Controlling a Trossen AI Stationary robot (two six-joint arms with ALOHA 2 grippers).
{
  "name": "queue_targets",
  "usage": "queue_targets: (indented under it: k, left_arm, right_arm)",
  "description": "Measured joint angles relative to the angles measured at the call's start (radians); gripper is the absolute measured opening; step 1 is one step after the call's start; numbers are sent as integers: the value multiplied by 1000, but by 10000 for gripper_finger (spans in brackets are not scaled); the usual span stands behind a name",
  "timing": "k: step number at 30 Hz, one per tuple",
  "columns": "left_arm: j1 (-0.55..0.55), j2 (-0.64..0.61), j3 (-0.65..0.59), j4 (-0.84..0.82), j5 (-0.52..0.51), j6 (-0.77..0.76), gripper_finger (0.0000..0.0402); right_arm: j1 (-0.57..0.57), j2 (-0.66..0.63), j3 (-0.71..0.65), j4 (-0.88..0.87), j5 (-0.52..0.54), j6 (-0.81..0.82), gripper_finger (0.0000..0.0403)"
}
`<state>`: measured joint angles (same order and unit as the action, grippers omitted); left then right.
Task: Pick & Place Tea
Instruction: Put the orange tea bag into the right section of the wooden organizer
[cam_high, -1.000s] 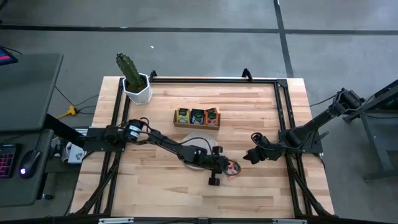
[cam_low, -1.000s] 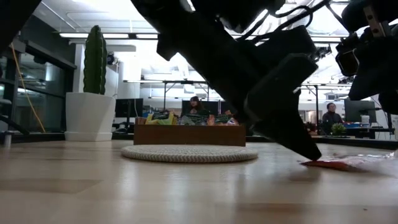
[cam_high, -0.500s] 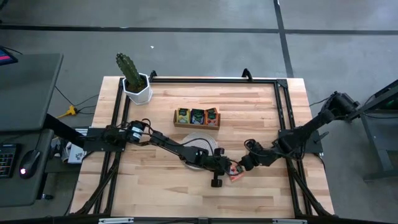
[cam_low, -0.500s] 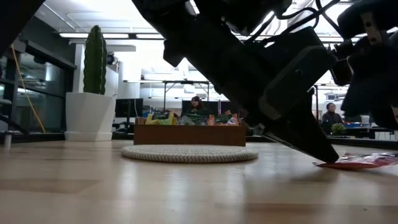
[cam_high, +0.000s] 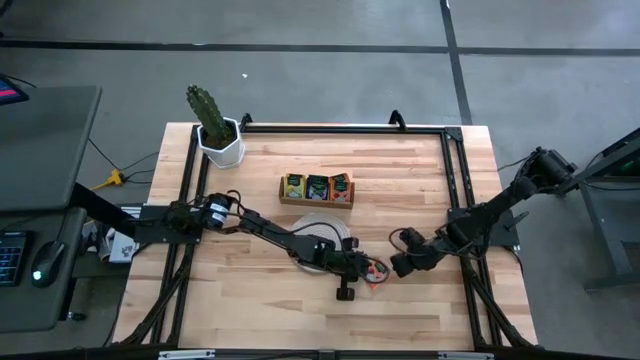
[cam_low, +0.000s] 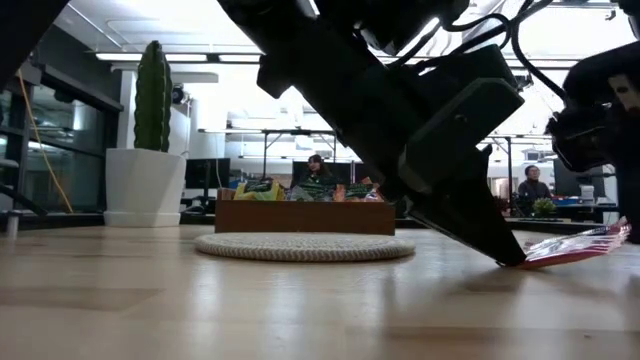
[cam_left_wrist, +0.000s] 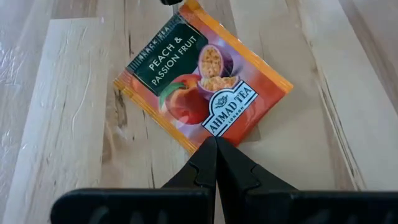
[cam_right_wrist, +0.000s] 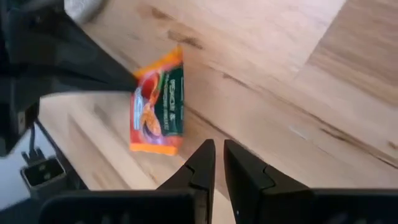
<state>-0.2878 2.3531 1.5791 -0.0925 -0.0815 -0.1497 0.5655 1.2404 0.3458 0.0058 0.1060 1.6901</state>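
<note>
An orange-red tea sachet (cam_left_wrist: 202, 84) lies on the wood right of the round woven mat (cam_high: 318, 225). My left gripper (cam_left_wrist: 216, 142) is shut, and its tips rest on the sachet's near corner. In the right wrist view my right gripper (cam_right_wrist: 218, 148) stands a little short of the sachet (cam_right_wrist: 157, 109). Its fingers are a narrow gap apart, with nothing between them. In the high view my right gripper (cam_high: 397, 266) is just right of the sachet (cam_high: 376, 270). More sachets stand in the wooden tray (cam_high: 317, 201). My left gripper presses its shut fingertips (cam_left_wrist: 208, 155) down on the sachet's corner nearest it (cam_left_wrist: 214, 132). The fingers slant down from the table's left. That corner stays on the wood, and the sachet's opposite end (cam_low: 612, 237) is tilted up off the table.
A potted cactus (cam_high: 218, 135) stands at the far left corner. The tray stands beyond the mat (cam_low: 303, 246), mid-table. A black rail frame (cam_high: 455, 190) runs along the table's sides. Bare wood lies near and right of the sachet.
My right gripper has come down and toward the table's left, up to the sachet, then drawn back a little. My left gripper has sunk slightly onto the sachet's corner. The sachet lay flat before; now its right end is tipped up while the pinned corner stays down.
</note>
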Motion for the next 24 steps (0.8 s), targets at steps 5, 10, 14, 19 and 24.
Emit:
queue_targets:
  k: [5,10,14,19,24]
  left_arm:
    - [0,0,0,0,-3,3,0]
    - [0,0,0,0,-3,3,0]
    - [0,0,0,0,-3,3,0]
    - [0,0,0,0,-4,3,0]
    - [0,0,0,0,-4,3,0]
  right_arm:
    - [0,1,0,8,9,-56,62]
    - [0,1,0,9,27,-80,129]
    - [-3,1,0,5,6,-103,179]
    - [-18,1,0,68,-9,-154,210]
    - [-53,1,0,117,-12,-191,213]
